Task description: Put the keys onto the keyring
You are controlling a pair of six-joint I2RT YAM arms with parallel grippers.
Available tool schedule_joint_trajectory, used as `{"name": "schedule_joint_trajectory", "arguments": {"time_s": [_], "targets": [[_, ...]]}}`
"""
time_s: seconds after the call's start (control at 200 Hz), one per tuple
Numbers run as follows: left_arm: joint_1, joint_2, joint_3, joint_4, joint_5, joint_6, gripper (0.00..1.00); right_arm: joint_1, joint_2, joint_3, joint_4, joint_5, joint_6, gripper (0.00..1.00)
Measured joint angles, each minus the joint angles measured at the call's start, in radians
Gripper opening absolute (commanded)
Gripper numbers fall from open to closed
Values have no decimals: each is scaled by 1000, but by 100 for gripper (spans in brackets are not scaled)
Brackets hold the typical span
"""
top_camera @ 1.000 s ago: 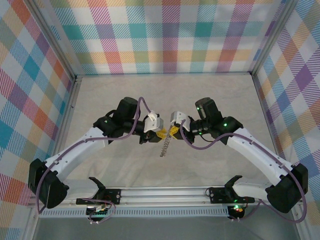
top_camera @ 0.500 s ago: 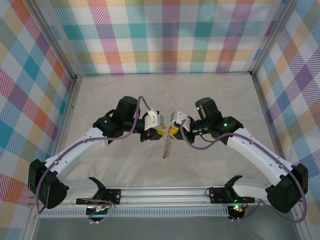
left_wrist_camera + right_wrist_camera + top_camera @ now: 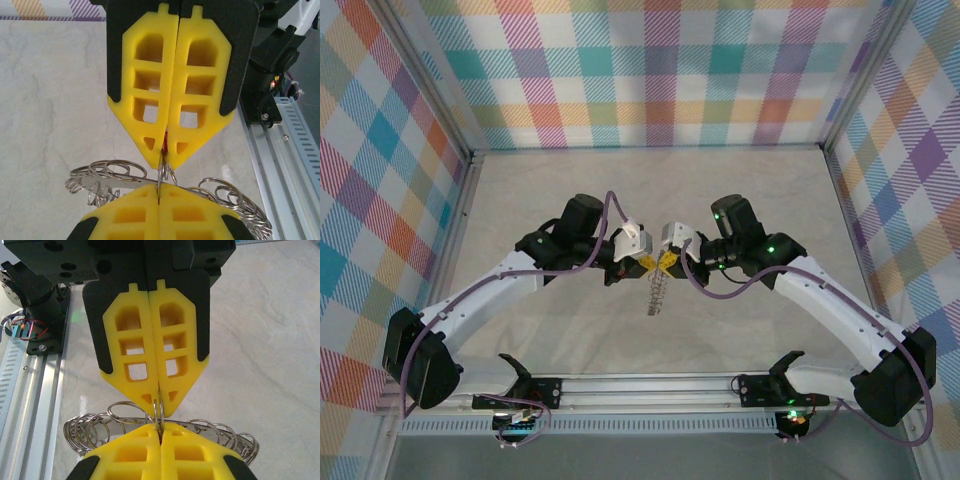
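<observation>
Cream marbled tabletop (image 3: 740, 190) lay between plaid walls (image 3: 660, 70), with an aluminium rail (image 3: 650, 385) along your near edge. Above mid-table you had the left gripper (image 3: 648, 266) and right gripper (image 3: 665, 262) tip to tip, both clenched on the keyring (image 3: 657, 292) dangling between them.

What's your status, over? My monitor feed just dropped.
Left gripper and right gripper shut, tip to tip. Both pinch one small split ring. Keyring hanging below the tips. No obstruction seen.
</observation>
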Motion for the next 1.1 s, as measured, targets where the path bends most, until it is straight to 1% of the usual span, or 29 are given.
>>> {"name": "schedule_joint_trajectory", "arguments": {"time_s": [0.05, 0.095, 0.13, 0.21, 0.275, 0.4, 0.495, 0.555, 0.635, 0.695, 0.76, 0.8, 0.895, 1.1], "targets": [[0, 0, 0, 0, 1, -3, 0, 0, 0, 0, 0, 0, 0, 0], [0, 0, 0, 0, 2, -7, 12, 0, 0, 0, 0, 0, 0, 0], [0, 0, 0, 0, 3, -10, 18, 0, 0, 0, 0, 0, 0, 0], [0, 0, 0, 8, 8, -20, 21, 2, 0, 0, -2, -5, 0, 0], [0, 0, 0, 13, 8, -29, 22, 2, 0, 0, -6, -8, 0, 0], [0, 0, 0, 31, 8, -34, 22, 2, 0, 0, -7, -11, 0, 0], [0, 0, 0, 31, 10, -34, 19, 2, 0, 0, -7, -11, 0, 0], [0, 0, 0, 31, 14, -41, 1, 2, 0, 0, -6, -10, 0, 0], [0, 0, 0, 31, 28, -35, 0, 0, 0, 0, -5, -6, 0, 0], [0, 0, 0, 30, 31, -37, 0, 0, 0, 0, -4, -6, 1, 6], [0, 0, 0, 31, 35, -39, 0, 0, 0, 0, -5, -6, 0, 23], [0, 0, -1, 39, 38, -42, 0, 2, 0, -2, 1, -6, 2, 28], [-1, 0, -4, 69, 56, -57, 0, 3, -18, -18, 26, 6, 11, 33], [-1, 0, -20, 134, 108, -80, 0, 3, -105, -81, 46, 52, 27, 34]]}}
